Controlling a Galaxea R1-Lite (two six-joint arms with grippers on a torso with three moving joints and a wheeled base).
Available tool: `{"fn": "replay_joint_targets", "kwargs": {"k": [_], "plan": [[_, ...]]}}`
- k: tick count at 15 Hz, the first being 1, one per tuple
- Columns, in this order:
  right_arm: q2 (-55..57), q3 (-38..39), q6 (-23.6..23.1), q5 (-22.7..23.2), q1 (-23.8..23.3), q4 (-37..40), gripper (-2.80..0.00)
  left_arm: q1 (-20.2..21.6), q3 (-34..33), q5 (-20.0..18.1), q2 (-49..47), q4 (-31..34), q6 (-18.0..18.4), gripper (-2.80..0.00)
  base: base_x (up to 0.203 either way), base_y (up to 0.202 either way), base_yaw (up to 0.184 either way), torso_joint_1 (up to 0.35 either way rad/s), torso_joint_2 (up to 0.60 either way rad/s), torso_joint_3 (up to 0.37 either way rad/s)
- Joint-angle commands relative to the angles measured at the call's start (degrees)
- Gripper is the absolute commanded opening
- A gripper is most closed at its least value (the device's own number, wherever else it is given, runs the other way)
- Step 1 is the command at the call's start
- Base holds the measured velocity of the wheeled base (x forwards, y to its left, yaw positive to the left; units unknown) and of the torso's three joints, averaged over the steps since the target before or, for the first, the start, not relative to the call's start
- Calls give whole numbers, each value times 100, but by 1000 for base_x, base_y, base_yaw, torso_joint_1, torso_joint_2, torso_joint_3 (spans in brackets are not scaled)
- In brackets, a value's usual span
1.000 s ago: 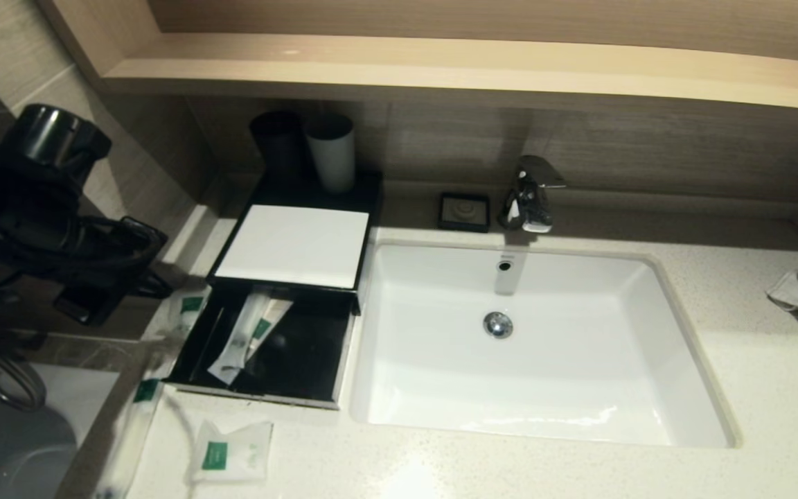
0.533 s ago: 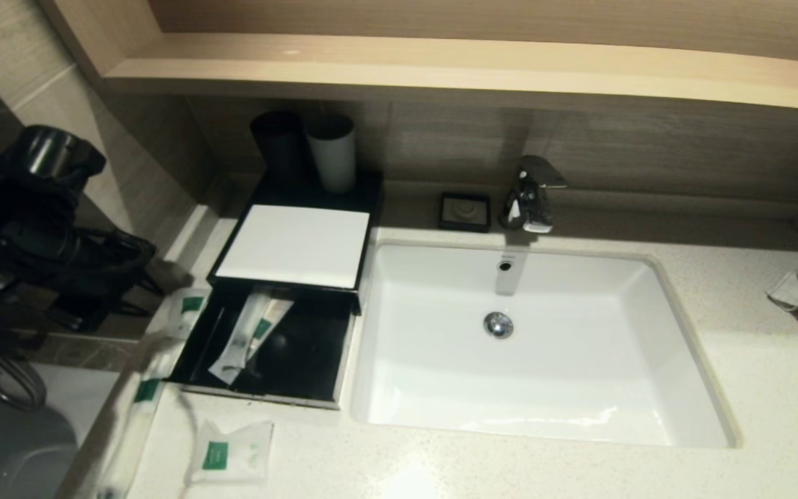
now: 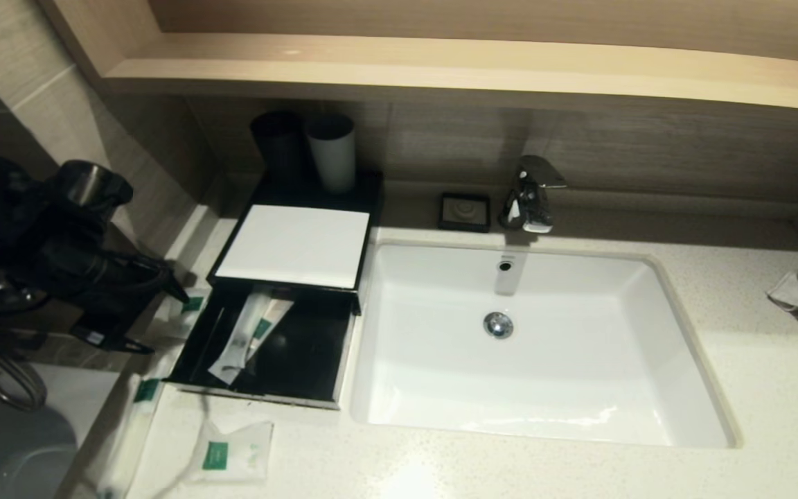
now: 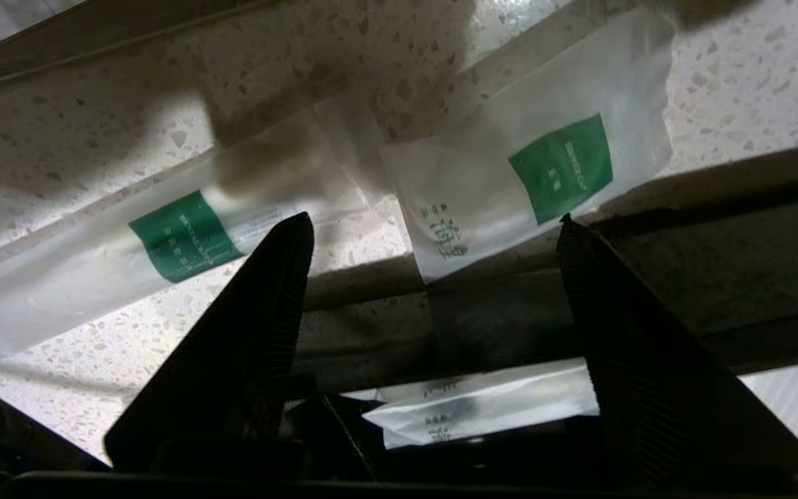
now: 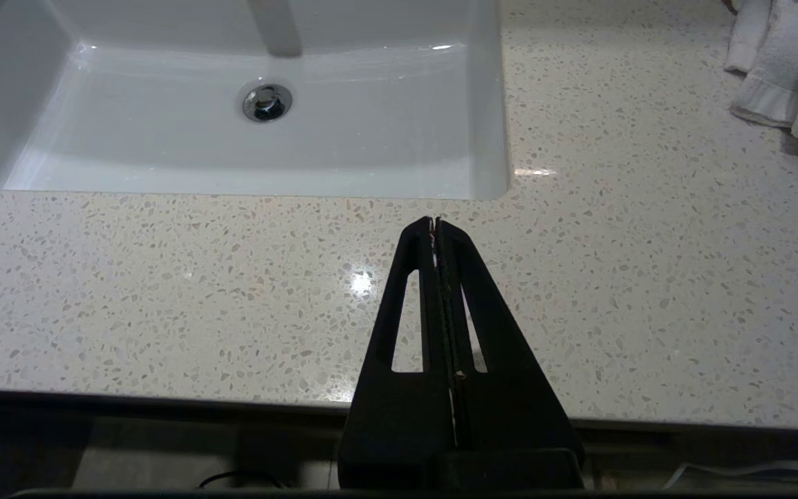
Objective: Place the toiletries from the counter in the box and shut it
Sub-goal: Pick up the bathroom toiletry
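Left pincer (image 4: 433, 218) agape above squarish packet (image 4: 530, 180) beside box (image 3: 293, 249)

Tight on the left of the drawer, open room over the sink side

From my head view, the left gripper (image 3: 163, 319) hung with jaws apart at nine o'clock of the box (image 3: 295, 246), hemmed by the side wall (image 3: 115, 180) behind it and the open drawer's rim (image 3: 194, 339). A small packet (image 3: 188, 305) lay just beside that rim. Two cups (image 3: 309, 152) blocked twelve o'clock of the box. At three o'clock, the sink (image 3: 690, 346) and counter (image 3: 752, 374) lay open.
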State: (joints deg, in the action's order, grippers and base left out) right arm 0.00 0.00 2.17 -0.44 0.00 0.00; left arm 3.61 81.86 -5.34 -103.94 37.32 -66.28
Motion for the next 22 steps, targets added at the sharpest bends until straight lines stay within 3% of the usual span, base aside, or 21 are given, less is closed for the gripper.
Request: {"fn": "replay_joint_targets", "kwargs": {"k": [1, 21, 22], "plan": [[0, 0, 3, 0, 0, 0, -280, 0, 37, -30, -109, 21, -82, 0, 0, 0, 0, 0, 0, 0], [0, 0, 3, 0, 0, 0, -280, -18, 190, -108, -355, -172, -87, 0, 0, 0, 0, 0, 0, 0], [0, 0, 3, 0, 0, 0, -280, -9, 190, -107, -348, -172, -87, -280, 0, 0, 0, 0, 0, 0]]}}
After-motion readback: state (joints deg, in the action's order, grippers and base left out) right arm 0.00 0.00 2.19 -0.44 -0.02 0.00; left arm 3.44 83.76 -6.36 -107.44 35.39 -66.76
